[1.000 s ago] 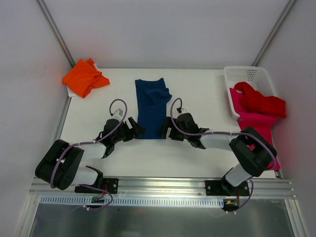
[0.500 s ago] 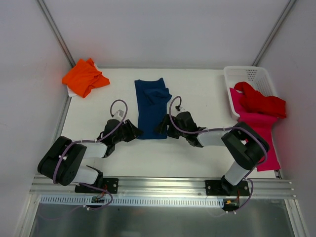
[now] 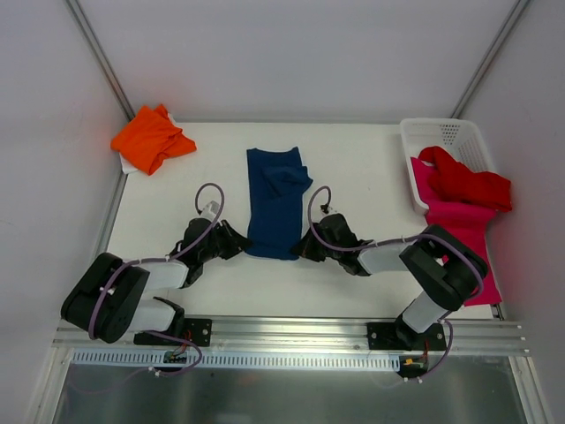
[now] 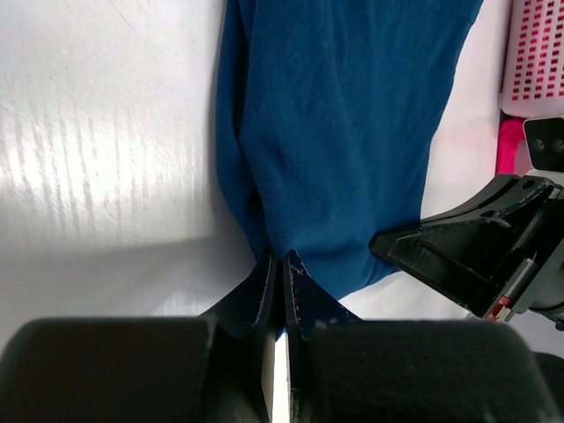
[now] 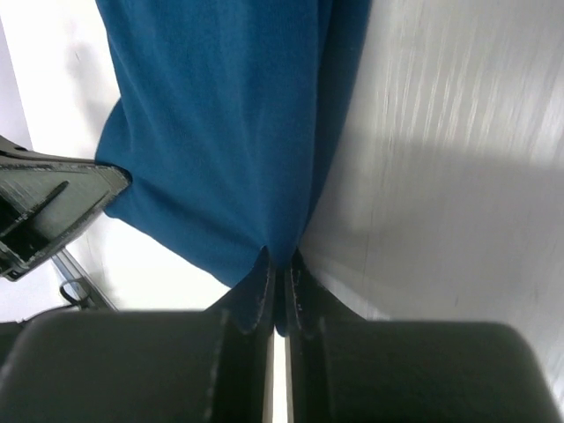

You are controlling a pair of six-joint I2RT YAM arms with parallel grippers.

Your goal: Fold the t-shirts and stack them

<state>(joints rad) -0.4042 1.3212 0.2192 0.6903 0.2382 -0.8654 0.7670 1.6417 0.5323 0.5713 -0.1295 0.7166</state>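
White tabletop boxed in by plain pale walls, camera looking down from above.

The left gripper has its jaws pressed together on the near-left corner of the soft navy blue t-shirt. The right gripper is doing the same on the near-right corner, clamped tight with cloth between the fingers. Both sit low at the table, either side of the near hem. The shirt itself lies mid-table as a long narrow strip running away from the arms, sides already tucked in. No print showing from here.

Further out, the crumpled orange cloth t-shirt sits bunched in the far-left corner. Over on the right, the red cloth t-shirt and the magenta-pink cloth t-shirt hang in a heap out of the white plastic mesh basket.

So I'd say it's early days: one tee is half folded and probably needs its near end brought over the far end. The other three look untouched, and there's no stack yet.
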